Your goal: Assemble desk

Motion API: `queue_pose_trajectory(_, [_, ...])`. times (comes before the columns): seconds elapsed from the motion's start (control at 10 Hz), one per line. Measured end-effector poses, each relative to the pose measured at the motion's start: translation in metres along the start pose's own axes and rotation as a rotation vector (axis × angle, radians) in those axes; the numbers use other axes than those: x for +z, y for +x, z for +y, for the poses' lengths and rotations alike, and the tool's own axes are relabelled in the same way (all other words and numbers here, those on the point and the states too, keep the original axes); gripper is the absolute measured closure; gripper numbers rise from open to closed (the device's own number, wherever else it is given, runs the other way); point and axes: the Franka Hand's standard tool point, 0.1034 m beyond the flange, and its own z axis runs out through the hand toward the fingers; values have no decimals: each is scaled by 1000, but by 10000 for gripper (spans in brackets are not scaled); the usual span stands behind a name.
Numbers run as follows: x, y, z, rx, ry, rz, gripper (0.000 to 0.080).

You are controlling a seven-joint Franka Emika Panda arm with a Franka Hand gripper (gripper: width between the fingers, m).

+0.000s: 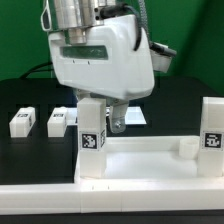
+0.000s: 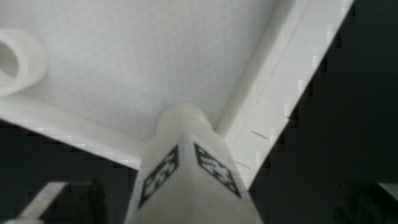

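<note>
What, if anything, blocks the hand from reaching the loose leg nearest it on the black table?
Likely yes: nothing covers that loose leg, which lies in the open. The hand hangs close by; only the upright leg stands between them.

One leg [image 1: 92, 135] stands on the tabletop [image 1: 150, 168], just beside the fingers [image 1: 118, 122], on the exterior view's left. A second leg [image 1: 213, 130] stands well apart on the exterior view's right. Further left of the fingers, a loose leg [image 1: 60, 122] and an outer loose leg [image 1: 22, 122] sit on the table [image 1: 20, 150].

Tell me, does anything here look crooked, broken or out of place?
Nothing stands out. The centre leg and the leg at the exterior view's right stand upright on the tabletop; two spare legs lie on the black table, not yet fitted.
</note>
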Motion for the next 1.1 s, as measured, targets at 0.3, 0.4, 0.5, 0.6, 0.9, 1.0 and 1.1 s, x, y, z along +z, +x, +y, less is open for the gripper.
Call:
queue_pose_trajectory(0.3, [-3, 6, 2, -367, -21, 15, 150])
queue_pose_trajectory(0.4, [-2, 5, 3, -337, -22, 15, 179])
queue_pose_trajectory(0.5, [-2, 5, 3, -303, -21, 14, 179])
queue_pose_trajectory(0.6, [-1, 5, 2, -236, -21, 14, 357])
queue_pose_trajectory(0.9, [0, 6, 7, -12, -26, 14, 502])
queue_pose_trajectory(1.0, [-1, 6, 7, 135, -31, 8, 504])
queue_pose_trajectory(1.1, [-1, 5, 7, 280, -32, 2, 504])
